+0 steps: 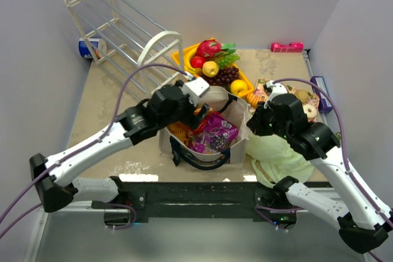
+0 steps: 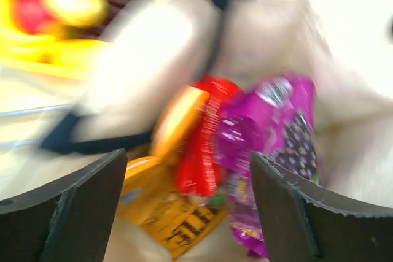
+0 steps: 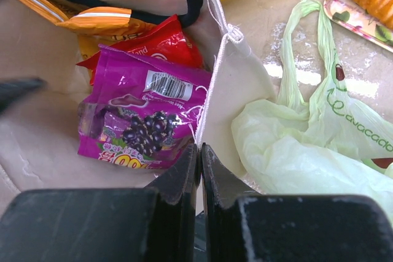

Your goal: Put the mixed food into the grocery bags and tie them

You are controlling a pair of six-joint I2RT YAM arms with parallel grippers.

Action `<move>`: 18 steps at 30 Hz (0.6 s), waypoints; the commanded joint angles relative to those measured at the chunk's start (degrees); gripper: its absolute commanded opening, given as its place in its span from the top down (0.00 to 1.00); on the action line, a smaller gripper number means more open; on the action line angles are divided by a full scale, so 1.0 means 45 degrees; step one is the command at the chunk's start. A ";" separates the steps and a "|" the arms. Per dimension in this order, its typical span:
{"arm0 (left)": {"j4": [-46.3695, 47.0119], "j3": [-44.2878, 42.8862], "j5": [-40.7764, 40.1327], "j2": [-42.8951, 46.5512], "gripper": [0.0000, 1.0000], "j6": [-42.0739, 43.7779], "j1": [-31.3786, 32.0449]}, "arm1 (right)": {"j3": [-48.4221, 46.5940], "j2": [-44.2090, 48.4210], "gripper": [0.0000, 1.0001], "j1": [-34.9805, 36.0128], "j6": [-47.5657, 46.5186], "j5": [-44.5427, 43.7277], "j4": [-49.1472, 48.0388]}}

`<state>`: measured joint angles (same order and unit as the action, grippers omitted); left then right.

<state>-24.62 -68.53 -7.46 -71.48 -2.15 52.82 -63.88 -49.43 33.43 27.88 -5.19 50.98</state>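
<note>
Beige canvas filled the middle of my overhead view: the beige tote [image 1: 241, 146] stood open on the worktop [image 1: 101, 115] between the two arms, its dark handles draped at the near side. Inside it lay a purple snack packet [image 1: 215, 133] printed with grapes, a red packet [image 3: 166, 44] tucked under its far edge, and an orange chip bag [image 1: 181, 130] against the left wall. My left fingers [image 2: 67, 213] hung spread wide over the tote's mouth, holding nothing, with the packets showing in the gap below them; that wrist view was badly smeared. My right fingers [image 3: 178, 179] were pressed together on the tote's right rim, whose white-stitched edge ran straight into the slit between them. Just right of the tote the pale-green plastic bag [image 1: 279, 154] lay crumpled on the worktop against the tote's wall, its loop handles slack and untied. Behind the tote the yellow tray [image 1: 179, 59] carried toy fruits, among them purple grapes [image 1: 224, 77] and a yellow piece [image 1: 210, 69]. A white wire rack [image 1: 116, 26] sat at the far left corner.
</note>
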 commanded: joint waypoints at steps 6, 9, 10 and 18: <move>-0.4233 -0.1061 -0.4164 0.1960 0.05 -0.2859 -0.0641 | -0.0180 0.0067 0.89 0.0012 -0.0141 -0.0097 -0.0391; -0.4373 -0.0008 -0.2603 0.2057 0.05 -0.3349 -0.1598 | -0.0083 0.0086 0.89 -0.0007 -0.0063 0.0118 -0.0605; -0.4198 0.0343 -0.2270 0.2115 0.05 -0.3408 -0.2006 | -0.0044 0.0086 0.89 -0.0007 -0.0043 0.0196 -0.0626; -0.2068 0.2670 -0.1972 0.3656 0.96 -0.4675 -0.2343 | 0.0347 0.0066 0.99 0.0012 0.0171 0.2146 -0.1543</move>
<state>-39.09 -58.50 -15.33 -60.25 -18.63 42.54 -63.16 -49.45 33.43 27.97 -1.56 48.40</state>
